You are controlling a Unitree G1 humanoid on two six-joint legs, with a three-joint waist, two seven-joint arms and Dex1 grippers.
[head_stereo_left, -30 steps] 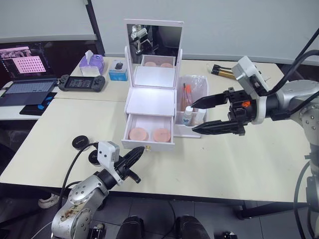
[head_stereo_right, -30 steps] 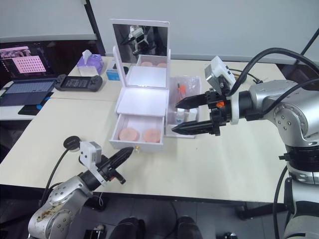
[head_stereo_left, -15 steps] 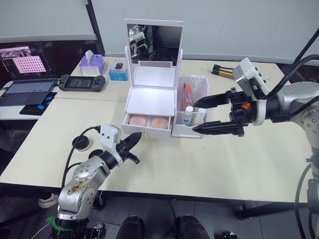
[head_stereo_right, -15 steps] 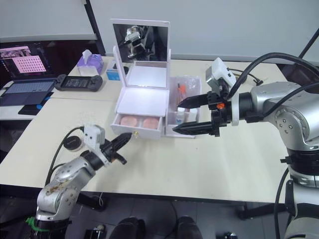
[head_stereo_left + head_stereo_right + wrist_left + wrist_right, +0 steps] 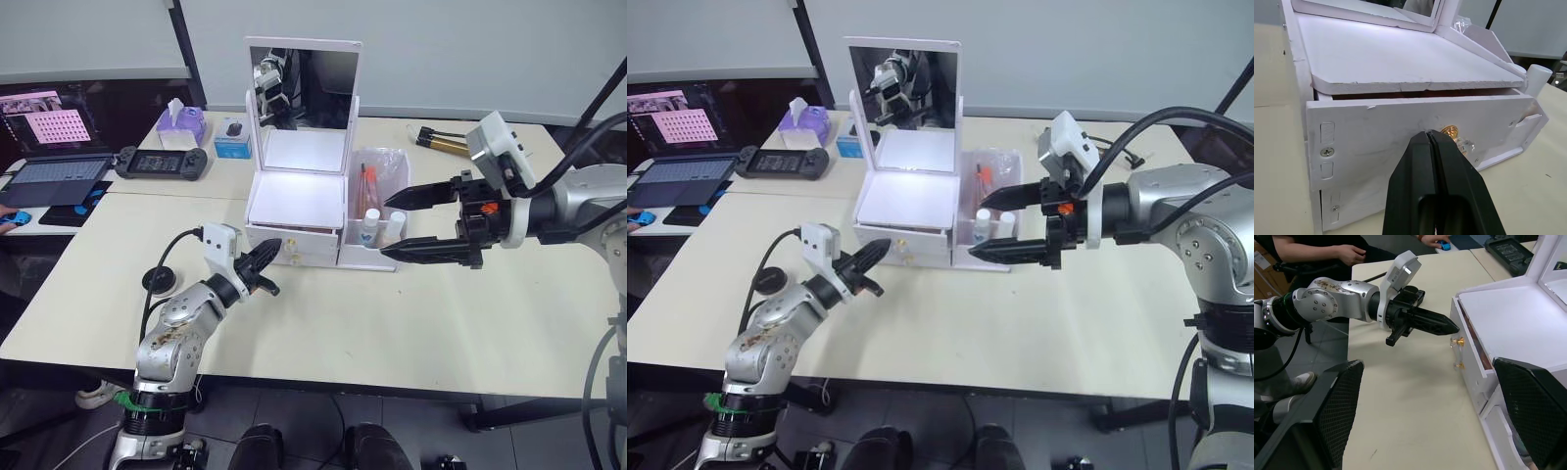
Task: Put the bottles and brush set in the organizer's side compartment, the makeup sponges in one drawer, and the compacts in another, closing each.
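The white organizer point(image 5: 294, 201) stands mid-table with its mirror upright. My left gripper point(image 5: 1430, 135) is shut, its tip pressed against the upper drawer front point(image 5: 1376, 132) beside the gold knob point(image 5: 1450, 131). That drawer is pushed in, with a thin dark gap under the top. The makeup sponges are hidden inside. The side compartment point(image 5: 390, 257) holds the brush set point(image 5: 369, 184) and two bottles point(image 5: 369, 225). My right gripper point(image 5: 384, 229) hangs open just right of that bin, holding nothing. A round black compact point(image 5: 157, 280) lies at the front left.
A gold-and-black pump point(image 5: 438, 142) lies at the back right. A purple tissue pack point(image 5: 181, 124), a blue box point(image 5: 232, 145), a game controller point(image 5: 162, 163) and a laptop point(image 5: 54, 176) sit at the back left. A person's hand point(image 5: 5, 211) rests at the left edge.
My left gripper has moved forward and pushed the open drawer with the two sponges into the organizer. The right gripper has hardly moved.
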